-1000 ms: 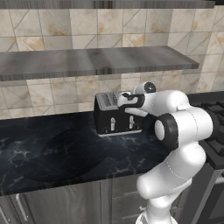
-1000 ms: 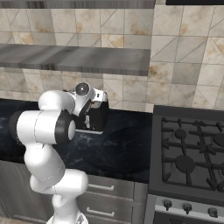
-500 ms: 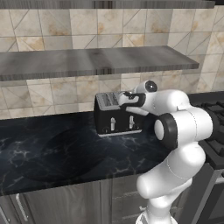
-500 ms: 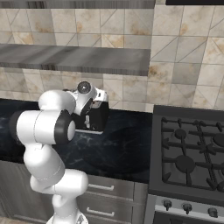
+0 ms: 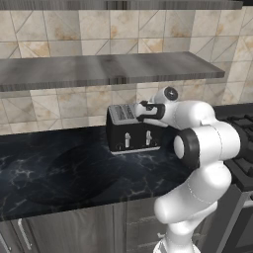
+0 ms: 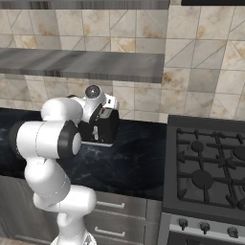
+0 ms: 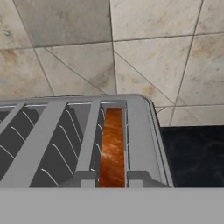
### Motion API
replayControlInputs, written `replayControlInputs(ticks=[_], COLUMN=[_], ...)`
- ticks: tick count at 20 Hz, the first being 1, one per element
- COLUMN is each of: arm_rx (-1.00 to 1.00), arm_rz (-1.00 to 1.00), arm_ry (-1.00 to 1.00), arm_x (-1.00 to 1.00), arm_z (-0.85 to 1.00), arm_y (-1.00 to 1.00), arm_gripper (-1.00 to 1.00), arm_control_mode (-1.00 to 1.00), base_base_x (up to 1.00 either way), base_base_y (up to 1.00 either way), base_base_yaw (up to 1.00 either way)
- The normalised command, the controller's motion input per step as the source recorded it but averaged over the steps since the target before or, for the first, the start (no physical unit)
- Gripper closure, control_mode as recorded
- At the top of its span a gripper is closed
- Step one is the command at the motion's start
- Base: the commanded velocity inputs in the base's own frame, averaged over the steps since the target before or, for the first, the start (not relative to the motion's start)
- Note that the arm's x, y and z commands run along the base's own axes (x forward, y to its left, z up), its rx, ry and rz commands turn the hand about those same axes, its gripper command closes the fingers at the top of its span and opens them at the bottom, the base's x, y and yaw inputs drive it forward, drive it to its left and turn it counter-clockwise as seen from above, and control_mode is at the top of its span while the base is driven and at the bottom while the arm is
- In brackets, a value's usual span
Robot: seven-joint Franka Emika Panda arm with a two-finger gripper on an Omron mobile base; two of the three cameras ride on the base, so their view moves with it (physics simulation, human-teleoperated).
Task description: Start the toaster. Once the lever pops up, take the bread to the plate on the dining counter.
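The black toaster (image 5: 129,137) with its grey metal top stands on the dark worktop by the tiled wall, also seen as the toaster (image 6: 106,128) in the right base view. My gripper (image 5: 139,112) hangs over the toaster's right end, pointing down at its slots. In the hand view the toaster's top (image 7: 136,140) lies close below, and the bread (image 7: 112,146) sits in its rightmost slot as an orange-brown crust running straight under my hand. The jaws have shut at that slot, on the bread's top edge; the fingertips themselves are hidden. The plate and the dining counter are out of view.
A long grey wall shelf (image 5: 108,69) runs just above the toaster and my arm. A gas stove (image 6: 210,162) adjoins the worktop (image 5: 64,173) on the right. Grey drawers (image 6: 119,213) sit below the worktop.
The jaws have gone from wide open to shut over the toaster's right slot. The arm and the toaster have stayed almost where they were.
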Motion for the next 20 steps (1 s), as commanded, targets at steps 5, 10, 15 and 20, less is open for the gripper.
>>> replayControlInputs(ticks=[5,10,15,20], arm_rx=[0.0,0.0,0.0,0.0], arm_rz=[0.0,0.0,0.0,0.0], arm_ry=[0.0,-0.01,-0.02,0.0], arm_x=[-0.13,-0.02,0.0,0.0], arm_z=[0.13,0.01,0.0,0.0], arm_y=[0.01,0.0,0.0,0.0], arm_gripper=[1.0,1.0,1.0,1.0], arm_control_mode=[-1.0,-1.0,-1.0,-1.0], base_base_x=[0.0,0.0,0.0,0.0], base_base_y=[0.0,0.0,0.0,0.0], base_base_yaw=[0.0,0.0,0.0,0.0])
